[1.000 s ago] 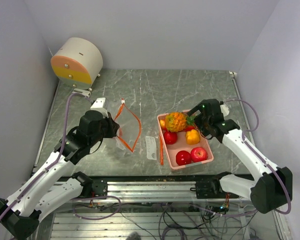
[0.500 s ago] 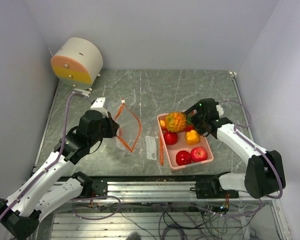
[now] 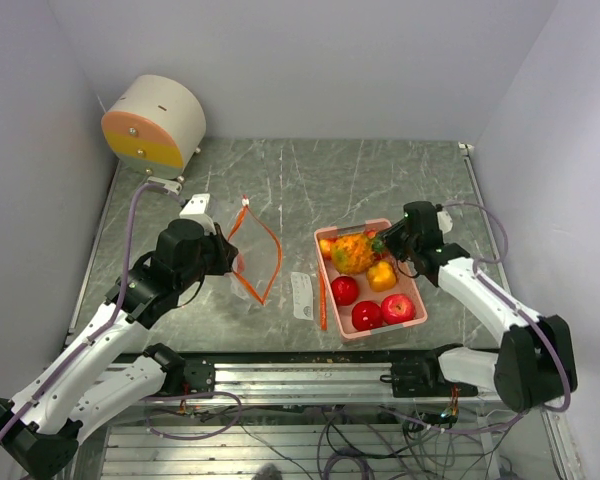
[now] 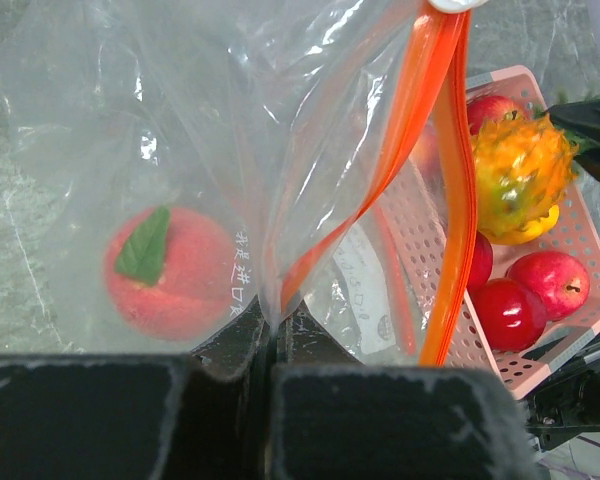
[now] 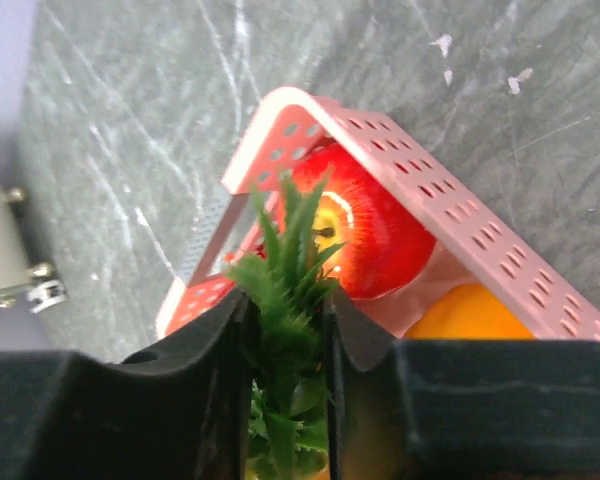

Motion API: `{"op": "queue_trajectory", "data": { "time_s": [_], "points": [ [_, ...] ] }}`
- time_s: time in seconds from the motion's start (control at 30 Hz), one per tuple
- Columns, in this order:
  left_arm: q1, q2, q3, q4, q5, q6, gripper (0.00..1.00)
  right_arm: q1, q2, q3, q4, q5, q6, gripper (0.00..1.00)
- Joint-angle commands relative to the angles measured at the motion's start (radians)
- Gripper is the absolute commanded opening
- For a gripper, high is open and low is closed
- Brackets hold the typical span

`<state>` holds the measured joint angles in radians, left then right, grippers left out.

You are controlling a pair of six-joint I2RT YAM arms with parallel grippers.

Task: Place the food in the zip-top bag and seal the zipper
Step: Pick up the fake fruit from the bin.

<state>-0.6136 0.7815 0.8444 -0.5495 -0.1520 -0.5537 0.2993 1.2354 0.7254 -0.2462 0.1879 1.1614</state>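
Note:
My left gripper [image 4: 275,335] is shut on the edge of the clear zip-top bag [image 4: 230,120] and holds its orange-zippered mouth [image 3: 265,250] open beside the pink basket [image 3: 418,293]. A pink peach [image 4: 170,270] lies inside the bag. My right gripper [image 5: 285,320] is shut on the green leaves [image 5: 285,255] of the bumpy orange fruit [image 3: 352,252], which lies tilted in the basket's far end. A yellow pepper [image 3: 382,275] and red apples [image 3: 344,290] [image 3: 366,315] [image 3: 398,308] also sit in the basket. Another red apple [image 5: 370,230] shows behind the leaves.
A round beige, orange and yellow device [image 3: 155,120] stands at the back left. A small white printed packet [image 3: 301,296] and an orange strip [image 3: 322,300] lie between bag and basket. A metal rail [image 3: 300,375] runs along the near edge.
My right gripper has closed from wide open onto the orange fruit's leaves. The fruit has tipped and shifted slightly nearer, nudging one apple. The left arm has not moved.

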Motion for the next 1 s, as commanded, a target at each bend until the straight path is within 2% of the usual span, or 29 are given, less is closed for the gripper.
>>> {"op": "queue_trajectory", "data": {
  "time_s": [0.0, 0.07, 0.1, 0.23, 0.3, 0.47, 0.57, 0.73, 0.83, 0.97],
  "points": [
    [-0.008, -0.007, 0.015, 0.015, 0.011, 0.002, 0.07, -0.008, -0.108, 0.029, -0.008, 0.02, -0.044, 0.15],
    [-0.008, -0.006, 0.011, 0.016, 0.009, 0.001, 0.07, -0.008, -0.14, 0.047, 0.0, -0.009, -0.086, 0.02],
    [-0.008, -0.005, 0.01, 0.015, 0.01, 0.0, 0.07, -0.008, -0.153, 0.058, 0.004, -0.026, -0.117, 0.0],
    [-0.008, 0.001, 0.02, 0.008, 0.015, 0.0, 0.07, -0.007, -0.203, 0.104, 0.048, -0.13, -0.215, 0.0],
    [-0.008, 0.001, 0.028, 0.002, 0.013, 0.001, 0.07, -0.006, -0.225, 0.11, 0.1, -0.237, -0.248, 0.0],
    [-0.008, 0.024, 0.058, -0.01, 0.014, 0.003, 0.07, -0.001, -0.258, 0.055, 0.413, -0.572, -0.226, 0.0],
    [-0.008, 0.056, 0.077, -0.003, 0.038, 0.002, 0.07, 0.024, -0.263, 0.024, 0.606, -0.686, -0.174, 0.0],
    [-0.008, 0.087, 0.077, 0.029, 0.07, -0.012, 0.07, 0.172, -0.225, 0.051, 0.806, -0.736, -0.166, 0.0],
    [-0.008, 0.099, 0.085, 0.036, 0.08, -0.017, 0.07, 0.287, -0.187, 0.078, 0.852, -0.682, -0.205, 0.0],
    [-0.008, 0.107, 0.098, 0.042, 0.099, -0.029, 0.07, 0.343, -0.114, 0.062, 0.957, -0.644, -0.183, 0.0]
  ]
}}
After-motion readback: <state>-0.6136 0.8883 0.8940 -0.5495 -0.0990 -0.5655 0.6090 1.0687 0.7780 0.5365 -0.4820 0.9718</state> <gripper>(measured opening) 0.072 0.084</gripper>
